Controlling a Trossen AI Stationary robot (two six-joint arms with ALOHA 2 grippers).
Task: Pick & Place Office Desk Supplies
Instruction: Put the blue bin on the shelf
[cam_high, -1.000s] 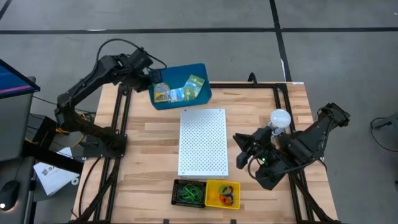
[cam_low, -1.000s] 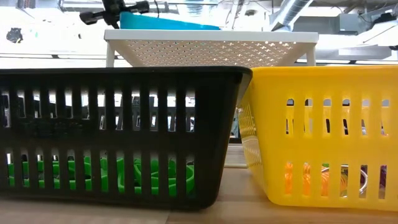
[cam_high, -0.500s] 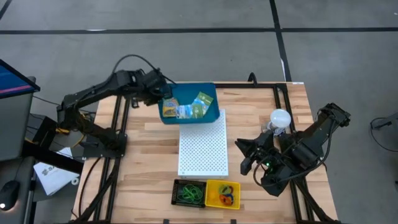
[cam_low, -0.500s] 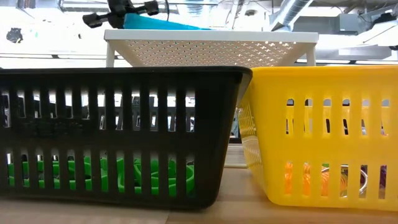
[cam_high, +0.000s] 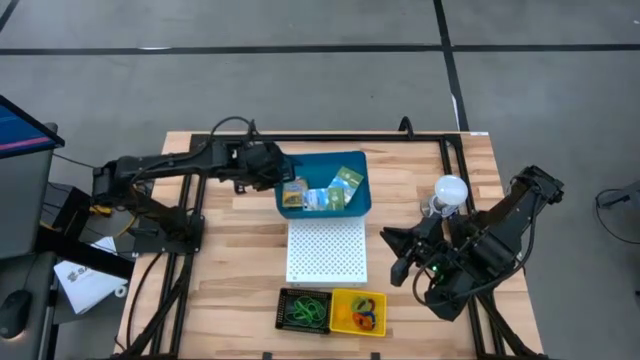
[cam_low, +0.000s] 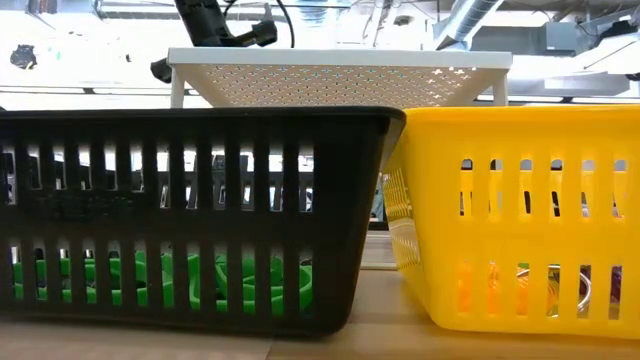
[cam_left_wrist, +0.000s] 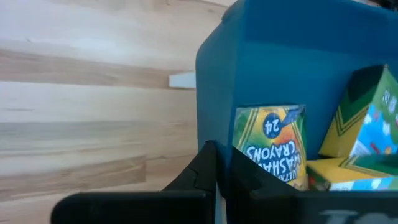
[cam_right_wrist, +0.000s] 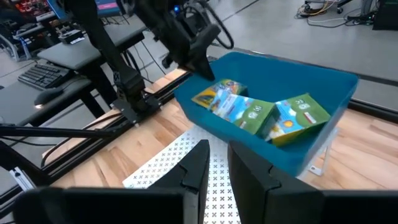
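Jaws of the left gripper (cam_high: 277, 172) pinch the blue bin's (cam_high: 358, 195) wall, crayon packets (cam_high: 322, 192) inside.

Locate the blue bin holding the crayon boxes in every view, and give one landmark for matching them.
High view: blue bin at top centre, over the white perforated board's far end, held by the left gripper.
Low view: not visible.
Left wrist view: blue bin fills the right side.
Right wrist view: blue bin at centre right.
Shared landmark: the crayon boxes inside it.
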